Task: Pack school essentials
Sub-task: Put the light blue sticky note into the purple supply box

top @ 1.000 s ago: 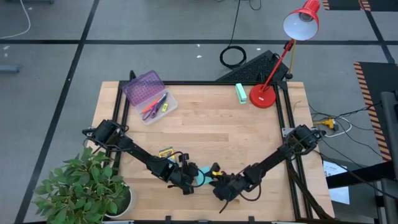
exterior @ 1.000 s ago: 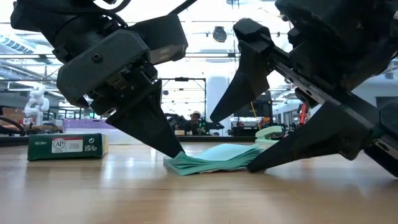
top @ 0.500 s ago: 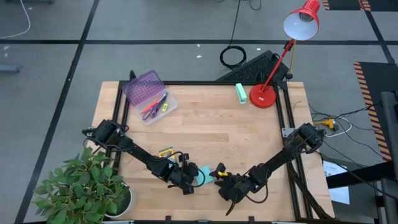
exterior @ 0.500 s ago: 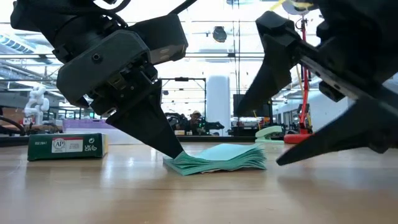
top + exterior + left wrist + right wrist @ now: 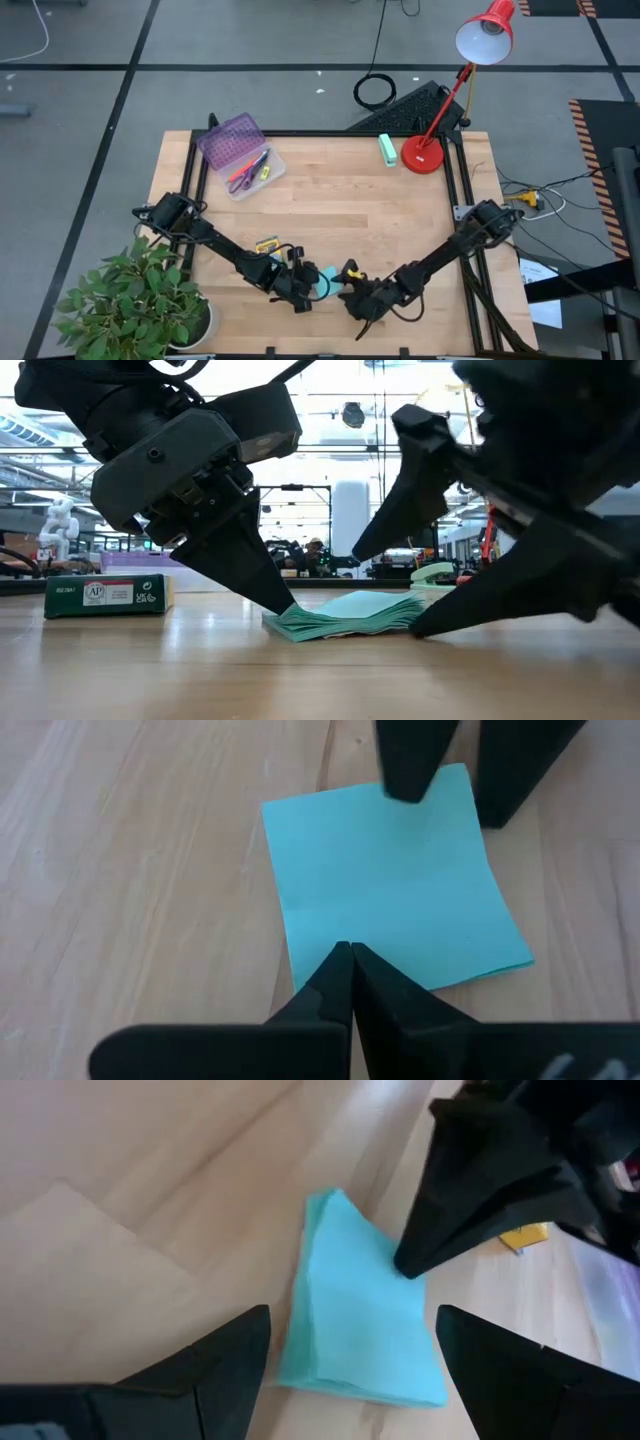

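The light-blue sticky-note pad (image 5: 329,281) lies flat on the wooden table near its front edge, its sheets slightly fanned (image 5: 350,615). My left gripper (image 5: 345,955) is shut, its tips on the pad's left end. From the right, my right gripper (image 5: 352,1320) stands open, one finger on each side of the pad's other end. The yellow-green crayon box (image 5: 267,244) lies flat just left of the pad. Purple-handled scissors and pens lie in the open case (image 5: 250,170) at the back left. My left gripper presses its shut fingertips down on the pad's left edge (image 5: 335,935), about midway along it. The fingers slant down from the table's left. The pad lies flat on the table under them. My right gripper's lower fingertip (image 5: 418,628) is at the pad's right end; whether it touches, I cannot tell.
The case's purple lid (image 5: 230,138) lies open at the back left. A mint-green block (image 5: 387,148) and a red desk lamp (image 5: 423,152) stand at the back right. A potted plant (image 5: 140,300) overhangs the front left corner. Bare wood spans the table's middle.
My right gripper, open throughout, has drawn back from the pad toward the table's right edge and then come in again to the pad's right end. The pad's bowed-up top sheets have settled flatter. My left gripper has kept still on the pad.
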Controlling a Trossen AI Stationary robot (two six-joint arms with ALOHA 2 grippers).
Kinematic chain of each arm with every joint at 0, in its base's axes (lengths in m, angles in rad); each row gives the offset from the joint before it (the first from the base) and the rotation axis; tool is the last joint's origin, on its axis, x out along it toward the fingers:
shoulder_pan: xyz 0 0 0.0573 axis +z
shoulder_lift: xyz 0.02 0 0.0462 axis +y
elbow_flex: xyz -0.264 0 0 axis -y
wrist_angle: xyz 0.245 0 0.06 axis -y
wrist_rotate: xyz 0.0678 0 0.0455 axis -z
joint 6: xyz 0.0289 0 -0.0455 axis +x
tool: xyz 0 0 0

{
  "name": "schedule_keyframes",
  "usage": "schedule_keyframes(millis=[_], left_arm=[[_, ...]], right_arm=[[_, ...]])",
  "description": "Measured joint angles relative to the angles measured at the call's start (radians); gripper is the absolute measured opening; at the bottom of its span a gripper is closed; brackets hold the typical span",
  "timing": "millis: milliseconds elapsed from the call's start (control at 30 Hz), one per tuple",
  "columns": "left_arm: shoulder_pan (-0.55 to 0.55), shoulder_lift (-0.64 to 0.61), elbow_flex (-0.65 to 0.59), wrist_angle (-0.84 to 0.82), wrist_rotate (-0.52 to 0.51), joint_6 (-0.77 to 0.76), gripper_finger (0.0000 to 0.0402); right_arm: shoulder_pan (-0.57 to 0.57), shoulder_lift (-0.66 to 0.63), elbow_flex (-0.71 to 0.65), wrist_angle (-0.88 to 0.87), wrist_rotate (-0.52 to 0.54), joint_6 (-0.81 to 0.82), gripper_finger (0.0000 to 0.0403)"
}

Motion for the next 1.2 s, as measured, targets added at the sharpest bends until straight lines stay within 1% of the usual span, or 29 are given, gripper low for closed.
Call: schedule_keyframes(millis=[233, 367, 467, 567, 667, 833, 900, 1000, 1133, 1200], left_arm=[[0.000, 0.000, 0.000, 0.000, -0.001, -0.001, 0.0008], [0.000, 0.000, 0.000, 0.000, -0.001, 0.000, 0.0003], [0.000, 0.000, 0.000, 0.000, -0.003, 0.001, 0.0006], [0.001, 0.000, 0.000, 0.000, -0.004, 0.001, 0.0008], [0.001, 0.000, 0.000, 0.000, -0.004, 0.004, 0.0003], [0.001, 0.000, 0.000, 0.000, -0.004, 0.003, 0.0008], [0.001, 0.000, 0.000, 0.000, -0.004, 0.003, 0.0005], [0.001, 0.000, 0.000, 0.000, -0.004, 0.002, 0.0003], [0.001, 0.000, 0.000, 0.000, -0.004, 0.001, 0.0010], [0.001, 0.000, 0.000, 0.000, -0.004, 0.001, 0.0009]], right_arm=[[-0.012, 0.009, 0.003, -0.001, 0.008, -0.012, 0.0281], [-0.005, 0.009, 0.004, -0.018, 0.060, -0.056, 0.0281], [-0.001, 0.009, 0.005, -0.039, 0.110, -0.082, 0.0281], [0.003, 0.008, 0.005, -0.049, 0.134, -0.106, 0.0281], [0.008, 0.008, 0.005, -0.052, 0.137, -0.132, 0.0281], [0.022, 0.008, 0.004, -0.058, 0.138, -0.191, 0.0279], [0.028, 0.008, 0.004, -0.059, 0.137, -0.215, 0.0271], [0.033, 0.009, 0.004, -0.060, 0.135, -0.236, 0.0247], [0.033, 0.009, 0.003, -0.077, 0.063, -0.229, 0.0208], [0.033, 0.009, 0.003, -0.066, 0.037, -0.199, 0.0196]])
